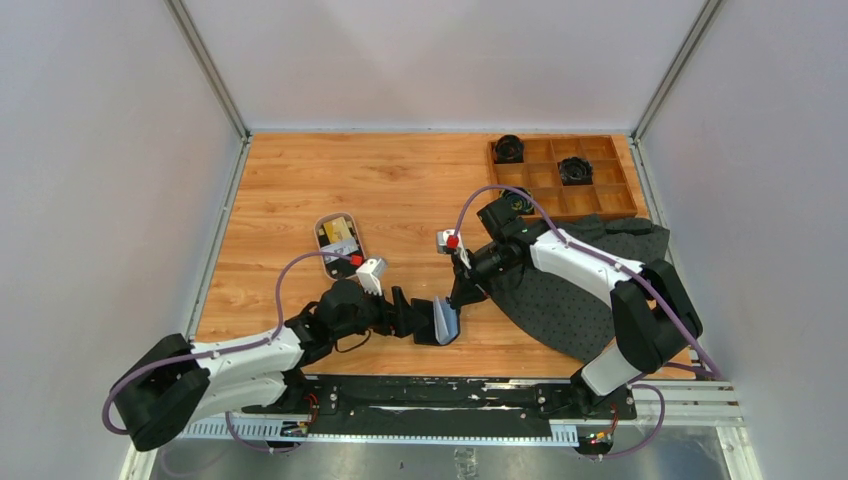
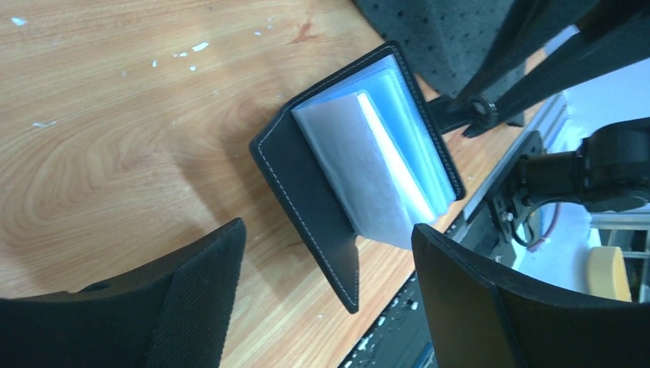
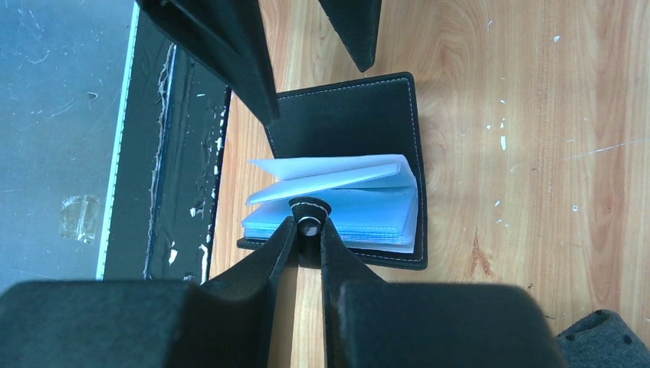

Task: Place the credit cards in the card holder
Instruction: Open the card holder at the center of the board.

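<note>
The card holder (image 1: 443,322) is held open in the air near the table's front edge, its black cover (image 2: 306,180) raised and pale blue sleeves (image 3: 337,207) fanned out. My right gripper (image 3: 308,224) is shut on the holder's snap tab (image 3: 309,208), and it also shows in the top view (image 1: 458,298). My left gripper (image 2: 328,230) is open, one finger on each side of the raised cover's corner, not pressing it; it also shows in the top view (image 1: 425,322). The credit cards (image 1: 340,232), gold on top, lie in the oval tray (image 1: 317,232) behind the left arm.
A wooden compartment box (image 1: 600,190) with black round items stands at the back right. A dark grey dotted cloth (image 1: 580,290) lies under the right arm. The black rail (image 3: 176,153) runs along the table's front edge beside the holder.
</note>
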